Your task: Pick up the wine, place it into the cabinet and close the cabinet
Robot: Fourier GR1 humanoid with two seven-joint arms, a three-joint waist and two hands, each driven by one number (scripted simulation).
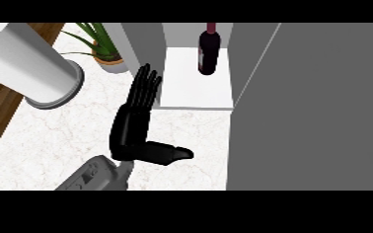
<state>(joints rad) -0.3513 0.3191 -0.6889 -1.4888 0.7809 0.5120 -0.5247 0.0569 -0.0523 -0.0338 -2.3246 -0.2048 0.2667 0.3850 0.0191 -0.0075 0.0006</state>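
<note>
- The wide flat grey cabinet door [306, 108] fills the right of the view, swung open towards the robot. Closing it looks like the step in hand, so it should be met with a flat surface of the hand and pushed smoothly through its swing.
- The white marbled counter [197, 143] lies bare between hand and door, so a sideways sweep to the door's edge seems unobstructed.
- The big white cylinder with a grey rim [36, 64] sits well to the left, away from that path.
- The grey-walled cabinet with a white shelf [197, 89] stands open at the back. Its front edge should be free before the door comes round.
- The black left hand [131, 123] hovers over the counter near the cabinet's left wall. Its fingers [146, 84] are straight and close together, pointing at the cabinet, with the thumb [173, 154] stuck out towards the door. It holds nothing, and staying flat like this suits a push.
- The dark red, slim-necked wine bottle [207, 49] stands upright on the shelf, deep inside, well clear of the hand. I judge the placing done, and the door should not catch it.
- The small potted green plant [104, 47] is left of the cabinet.
</note>
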